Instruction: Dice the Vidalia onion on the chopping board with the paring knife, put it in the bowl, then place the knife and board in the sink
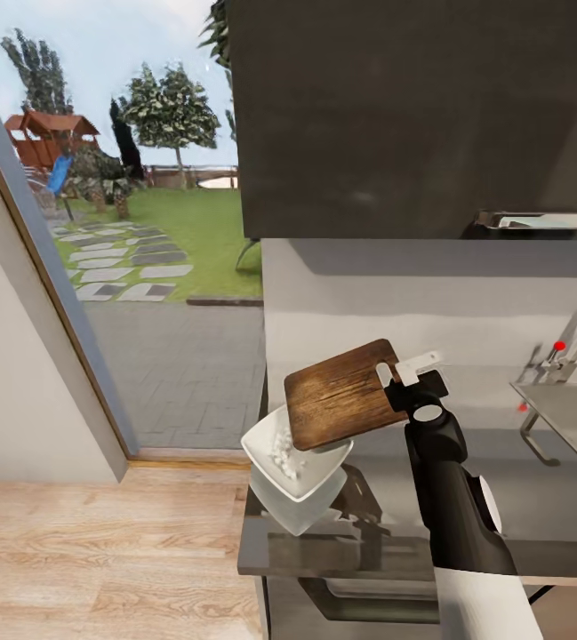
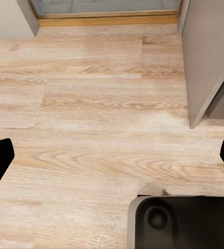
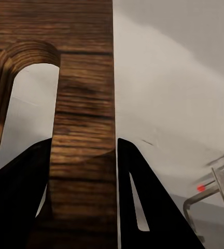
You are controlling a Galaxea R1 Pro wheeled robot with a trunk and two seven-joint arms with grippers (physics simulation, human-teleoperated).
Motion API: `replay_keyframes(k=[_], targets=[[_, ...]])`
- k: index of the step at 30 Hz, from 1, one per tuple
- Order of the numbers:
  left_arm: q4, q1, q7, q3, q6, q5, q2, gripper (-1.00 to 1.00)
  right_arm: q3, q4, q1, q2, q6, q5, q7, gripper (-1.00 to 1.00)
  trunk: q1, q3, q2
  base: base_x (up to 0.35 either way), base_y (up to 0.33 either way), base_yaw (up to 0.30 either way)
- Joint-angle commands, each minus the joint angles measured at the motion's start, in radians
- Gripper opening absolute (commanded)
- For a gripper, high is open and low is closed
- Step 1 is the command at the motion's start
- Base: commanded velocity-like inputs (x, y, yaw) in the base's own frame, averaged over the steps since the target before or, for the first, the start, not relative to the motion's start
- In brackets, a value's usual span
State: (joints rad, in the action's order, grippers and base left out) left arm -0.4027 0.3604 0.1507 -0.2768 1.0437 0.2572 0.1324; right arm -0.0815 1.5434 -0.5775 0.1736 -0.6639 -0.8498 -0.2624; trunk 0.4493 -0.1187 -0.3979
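Closest to you, your right gripper (image 3: pixel 83 207) is clamping the chopping board (image 1: pixel 346 393) by the strip of wood beside its slot handle, one finger (image 3: pixel 18 202) in the slot and the other against the board's outer edge. In the head view you are holding the board lifted and tilted, its far end hanging over the bowl (image 1: pixel 292 458), which is sitting near the countertop (image 1: pixel 395 533) end farthest from the sink (image 1: pixel 572 418). White diced pieces (image 1: pixel 282 449) are lying in the bowl, so the tipping step is looking done or nearly so; whether any bits are clinging to the board I cannot tell.

The board is stiff and fairly heavy for a grip this far out at one end, so it is likely levering against your fingers. Judging from that, you are better off carrying it level and slowly towards the sink than swinging it. The bowl is probably light and could slide if the board clips its rim.

Your left gripper (image 2: pixel 112 158) is hanging open wide and empty over the wooden floor (image 2: pixel 91 93), well apart from the bowl.

Farther along the countertop from the bowl, the sink and its tap (image 1: pixel 564 351) with the red-tipped lever are waiting. The paring knife I am not spotting.
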Motion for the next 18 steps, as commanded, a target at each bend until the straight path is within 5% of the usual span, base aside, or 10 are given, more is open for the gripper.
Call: replay_keyframes(k=[1, 11, 14, 16, 17, 18], targets=[[-0.002, 0.0, 0.01, -0.009, 0.001, 0.002, 0.001, 1.0, -0.001, 0.001, -0.001, 0.001, -0.002, -0.011, -0.009, -1.0, 0.001, -0.002, -0.002, 0.0, 0.0, 0.0], [-0.002, 0.0, 0.01, -0.009, 0.001, 0.002, 0.001, 1.0, -0.019, 0.01, -0.002, 0.001, 0.0, 0.002, -0.022, -1.0, 0.001, -0.002, -0.002, -0.02, -0.018, 0.0], [-0.001, 0.0, 0.01, -0.009, 0.0, 0.002, 0.002, 1.0, -0.073, 0.024, -0.002, 0.001, 0.001, 0.072, -0.047, -1.0, 0.001, -0.002, -0.002, -0.203, -0.179, 0.0], [0.002, 0.0, 0.01, -0.009, 0.001, 0.002, 0.001, 1.0, -0.127, 0.035, -0.002, 0.001, 0.004, 0.162, -0.085, -1.0, 0.001, -0.002, -0.002, -0.235, -0.203, 0.0], [0.008, 0.0, 0.01, -0.009, 0.0, 0.002, 0.001, 1.0, -0.165, 0.04, -0.002, 0.001, 0.005, 0.24, -0.128, -1.0, 0.001, -0.002, -0.002, -0.247, -0.213, 0.0], [0.009, 0.0, 0.01, -0.009, 0.0, 0.002, 0.001, 1.0, -0.172, 0.041, -0.002, 0.001, 0.005, 0.255, -0.139, -1.0, 0.001, -0.002, -0.002, -0.248, -0.214, 0.0]])
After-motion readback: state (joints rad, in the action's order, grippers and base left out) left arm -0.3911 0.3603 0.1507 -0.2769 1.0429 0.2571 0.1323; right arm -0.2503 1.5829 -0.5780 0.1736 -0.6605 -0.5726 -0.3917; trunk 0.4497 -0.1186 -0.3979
